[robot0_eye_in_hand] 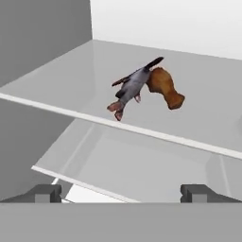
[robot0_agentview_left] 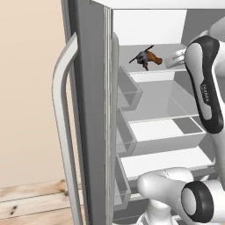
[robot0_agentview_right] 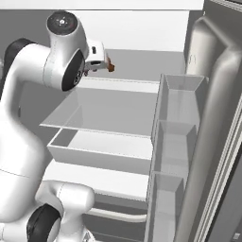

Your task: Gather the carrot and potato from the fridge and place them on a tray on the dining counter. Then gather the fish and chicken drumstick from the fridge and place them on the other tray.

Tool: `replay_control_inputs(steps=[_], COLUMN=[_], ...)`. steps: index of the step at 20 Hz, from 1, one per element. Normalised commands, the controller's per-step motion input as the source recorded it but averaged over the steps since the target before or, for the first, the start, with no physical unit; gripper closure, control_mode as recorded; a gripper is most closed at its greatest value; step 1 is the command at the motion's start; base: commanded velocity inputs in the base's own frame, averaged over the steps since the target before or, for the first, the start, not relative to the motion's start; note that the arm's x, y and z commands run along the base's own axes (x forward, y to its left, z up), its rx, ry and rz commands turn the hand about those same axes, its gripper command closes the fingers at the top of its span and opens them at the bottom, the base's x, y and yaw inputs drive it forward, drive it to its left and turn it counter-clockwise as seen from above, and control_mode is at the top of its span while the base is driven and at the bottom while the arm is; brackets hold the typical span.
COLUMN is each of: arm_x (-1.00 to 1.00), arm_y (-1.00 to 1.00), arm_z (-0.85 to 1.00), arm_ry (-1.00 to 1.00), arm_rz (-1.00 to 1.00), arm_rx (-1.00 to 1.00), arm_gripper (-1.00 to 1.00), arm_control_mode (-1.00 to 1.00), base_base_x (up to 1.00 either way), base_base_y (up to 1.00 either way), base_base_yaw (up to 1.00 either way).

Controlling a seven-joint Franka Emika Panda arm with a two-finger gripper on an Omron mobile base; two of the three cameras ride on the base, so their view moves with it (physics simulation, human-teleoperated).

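Pincer (robot0_eye_in_hand: 121,194) spread wide, holding nothing, short of the upper fridge shelf (robot0_eye_in_hand: 203,118). Fish (robot0_eye_in_hand: 133,87) and chicken drumstick (robot0_eye_in_hand: 164,88) lie touching there, mid-shelf. Best to come in level over the shelf lip and straddle the fish alone — the drumstick crowds one side. Door bins (robot0_agentview_left: 128,90) stand off left.

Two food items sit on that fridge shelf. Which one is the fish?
The fish is the grey, slim one with a dark tail and reddish fins. The chicken drumstick touching it is brown and rounded.
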Motion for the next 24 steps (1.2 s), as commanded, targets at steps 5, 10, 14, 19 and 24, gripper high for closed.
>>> replay_control_inputs(steps=[5, 10, 14, 19, 24], arm_x=[0.79, 0.91, 0.85, 0.59, 0.39], arm_y=[-0.14, -0.07, -0.05, -0.16, -0.11], arm_z=[-0.19, 0.00, 0.00, 0.00, -0.05], arm_ry=[0.00, 0.01, 0.05, 0.10, 0.13], arm_rz=[0.01, 0.00, 0.00, 0.00, 0.00], arm_rx=[-0.01, 0.00, 0.00, -0.01, -0.02], arm_gripper=[-1.00, -1.00, -1.00, -1.00, -1.00], arm_control_mode=[-1.00, -1.00, -1.00, -1.00, -1.00], base_base_x=[0.00, 0.00, 0.00, 0.00, 0.00], base_base_y=[0.00, 0.00, 0.00, 0.00, 0.00], base_base_yaw=[0.00, 0.00, 0.00, 0.00, 0.00])
